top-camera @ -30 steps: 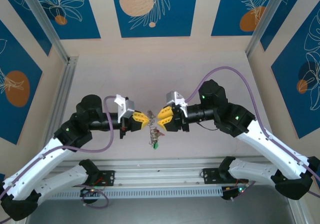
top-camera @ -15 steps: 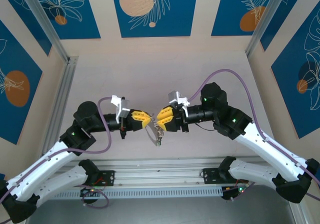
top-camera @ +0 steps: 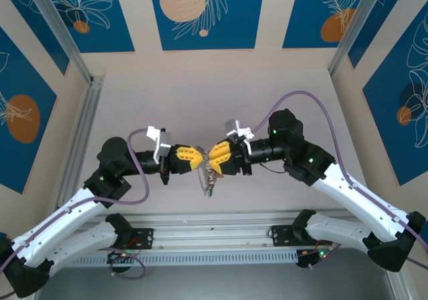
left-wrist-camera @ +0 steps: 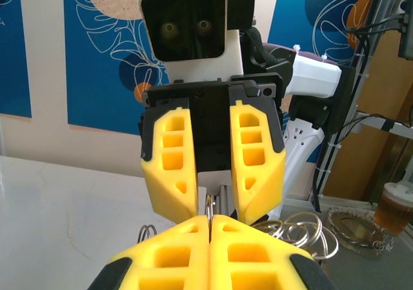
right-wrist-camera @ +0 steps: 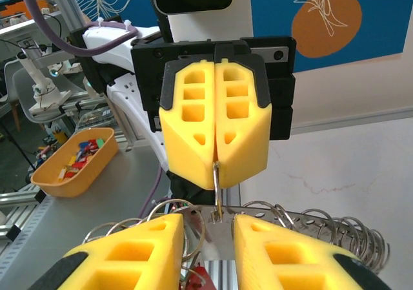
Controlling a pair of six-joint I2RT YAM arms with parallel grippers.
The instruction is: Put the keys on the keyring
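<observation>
Both pincers meet tip to tip above the bench, near its front edge. Left pincer is clenched, with a thin wire of the keyring pinched at its tips. Right pincer has its fingers partly apart with flat metal between them; can't tell if it's gripped. Keyring sits between the two pincers, keys dangling from it toward the near edge, red and green heads.

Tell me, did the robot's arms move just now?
Yes. The left end effector rose a little and turned, while the right end effector stayed about where it was, and their yellow tips nearly meet. The keyring still hangs between them, off the table.
</observation>
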